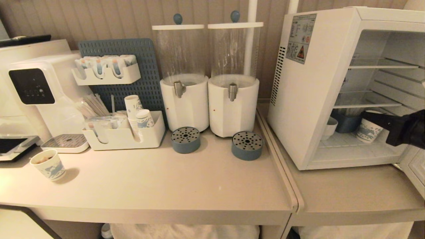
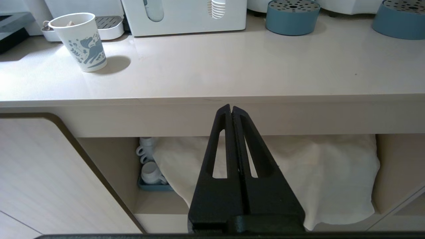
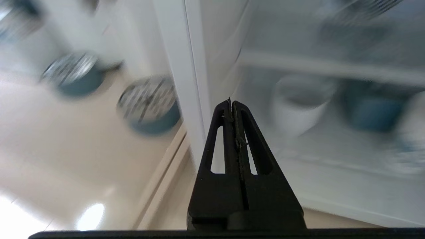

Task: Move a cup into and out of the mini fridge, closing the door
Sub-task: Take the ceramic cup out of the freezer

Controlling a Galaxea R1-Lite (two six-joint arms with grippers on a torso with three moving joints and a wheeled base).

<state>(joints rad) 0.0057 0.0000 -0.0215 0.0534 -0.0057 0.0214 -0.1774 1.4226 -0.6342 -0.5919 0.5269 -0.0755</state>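
Note:
The mini fridge (image 1: 308,109) stands open on the right counter. Only a corner of its door (image 1: 416,167) shows, swung out at the lower right edge. The squat white cup (image 1: 330,128) sits at the left of the fridge's bottom shelf and appears blurred in the right wrist view (image 3: 298,108). My right gripper (image 1: 364,115) is shut and empty (image 3: 231,103). It reaches into the fridge opening from the right, apart from the cup. My left gripper (image 2: 231,108) is shut and empty, parked low in front of the left counter's edge.
Inside the fridge a blue container (image 1: 345,122) and a blue-patterned paper cup (image 1: 368,130) stand right of the white cup. On the left counter are another patterned paper cup (image 1: 49,165), two drink dispensers (image 1: 232,103), blue drip trays (image 1: 247,145), an organiser (image 1: 123,136) and a water machine (image 1: 43,89).

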